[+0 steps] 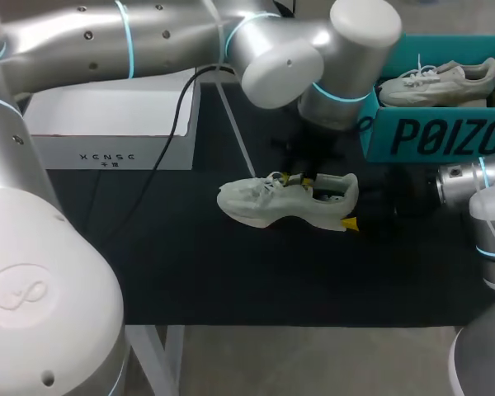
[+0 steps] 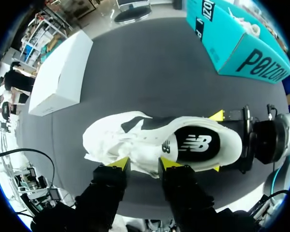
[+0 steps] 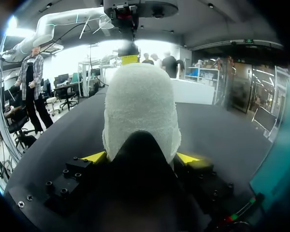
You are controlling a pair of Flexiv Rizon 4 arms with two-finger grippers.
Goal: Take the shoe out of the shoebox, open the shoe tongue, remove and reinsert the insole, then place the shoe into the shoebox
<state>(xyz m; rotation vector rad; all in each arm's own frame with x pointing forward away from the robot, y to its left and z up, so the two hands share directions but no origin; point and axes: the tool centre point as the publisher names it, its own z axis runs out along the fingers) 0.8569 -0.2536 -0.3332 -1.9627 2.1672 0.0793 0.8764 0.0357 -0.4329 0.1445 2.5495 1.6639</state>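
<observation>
Head view: white sneaker (image 1: 260, 206) upright mid-surface (image 1: 190, 264), toe left, heel right. My right hand (image 3: 141, 157) is at the heel, clamped on it from both sides. Left wrist view: my left hand (image 2: 145, 163) is over the sneaker's near side, tips pinching a white flap of the upper by the laces. Black insole (image 2: 203, 145) shows in the opening. Teal shoebox (image 1: 437, 136) far right, a second white shoe (image 1: 437, 82) inside. White box (image 1: 107, 124) far left.
</observation>
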